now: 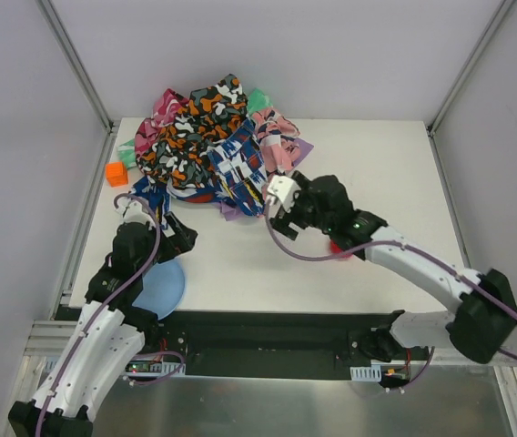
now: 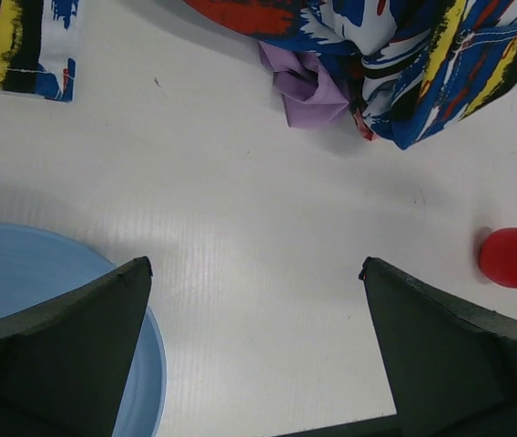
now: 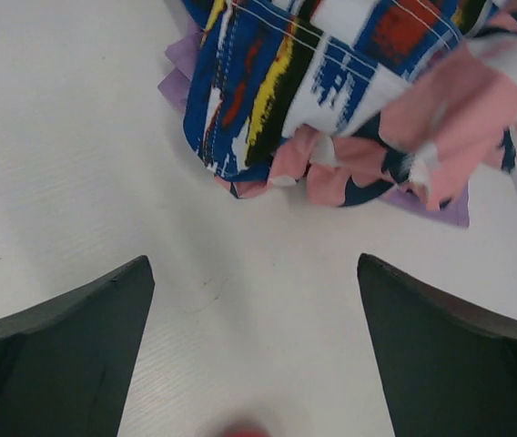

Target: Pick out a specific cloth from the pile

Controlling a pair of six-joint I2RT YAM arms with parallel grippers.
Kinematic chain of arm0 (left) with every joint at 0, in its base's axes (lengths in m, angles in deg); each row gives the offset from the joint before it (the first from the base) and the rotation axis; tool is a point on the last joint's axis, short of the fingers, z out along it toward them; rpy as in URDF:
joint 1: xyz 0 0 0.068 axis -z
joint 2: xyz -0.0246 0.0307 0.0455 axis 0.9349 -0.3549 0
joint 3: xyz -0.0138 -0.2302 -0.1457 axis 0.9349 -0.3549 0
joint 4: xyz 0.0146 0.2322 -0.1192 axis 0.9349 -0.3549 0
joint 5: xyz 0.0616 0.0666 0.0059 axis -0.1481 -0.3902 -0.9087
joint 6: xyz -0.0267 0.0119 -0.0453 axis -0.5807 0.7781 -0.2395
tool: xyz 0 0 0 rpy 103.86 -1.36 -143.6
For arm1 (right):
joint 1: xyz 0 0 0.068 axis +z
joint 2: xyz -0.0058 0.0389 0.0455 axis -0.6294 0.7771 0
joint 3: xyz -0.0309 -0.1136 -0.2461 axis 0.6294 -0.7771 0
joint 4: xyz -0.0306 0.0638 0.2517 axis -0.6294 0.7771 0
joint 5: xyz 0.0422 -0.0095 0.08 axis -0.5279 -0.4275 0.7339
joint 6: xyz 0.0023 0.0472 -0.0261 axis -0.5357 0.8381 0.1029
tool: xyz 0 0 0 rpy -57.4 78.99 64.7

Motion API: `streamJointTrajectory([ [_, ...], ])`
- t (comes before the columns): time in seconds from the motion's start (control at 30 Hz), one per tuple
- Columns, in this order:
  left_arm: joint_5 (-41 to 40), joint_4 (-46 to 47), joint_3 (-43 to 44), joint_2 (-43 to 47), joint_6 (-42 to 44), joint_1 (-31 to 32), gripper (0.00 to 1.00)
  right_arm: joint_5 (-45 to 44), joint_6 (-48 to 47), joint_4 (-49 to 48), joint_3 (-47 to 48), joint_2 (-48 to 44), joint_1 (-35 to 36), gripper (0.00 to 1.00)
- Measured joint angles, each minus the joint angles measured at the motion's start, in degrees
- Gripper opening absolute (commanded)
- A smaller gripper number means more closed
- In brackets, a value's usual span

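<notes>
The fingers of the right gripper [image 3: 251, 273] are spread wide and nothing is held between them. They hang over the bare table [image 3: 76, 164], just before the near edge of the pile [image 1: 199, 137]. The left gripper [image 2: 254, 273] is spread as well and is empty, with a blue plate [image 2: 31, 273] below one finger and a red ball [image 2: 513, 258] at the side.

The cloth [image 2: 311, 91] is buried under the pile, and only small lilac corners are shown. A wrong grasp is judged likely: the blue-white patterned cloth [image 3: 268, 82] overhangs these corners and could be pinched with them, so that the pile would be dragged. A small corner could also slip out.

Lilac is seen at the near edge and at the far right side of the pile, so the long axis is judged to run diagonally between them. Where the sleeves point cannot be told.
</notes>
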Motion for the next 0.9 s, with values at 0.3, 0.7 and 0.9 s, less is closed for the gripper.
streamJointTrajectory([
  [0.3, -1.42, 1.95, 0.02, -6.16, 0.52, 0.0, 0.99, 4.39, -23.02, 1.11, 19.78, 26.91, 3.06, 0.96],
  [0.7, -4.17, 4.33, 0.04, -11.8, 1.46, 0.0, 0.99, 2.05, -30.82, 9.05, 49.27, 55.45, 2.78, 0.92],
  [0.9, -4.28, 4.72, 0.48, -13.94, 1.6, 0.0, 0.99, -3.58, -27.41, 11.8, 63.95, 65.75, 2.73, 0.18],
])
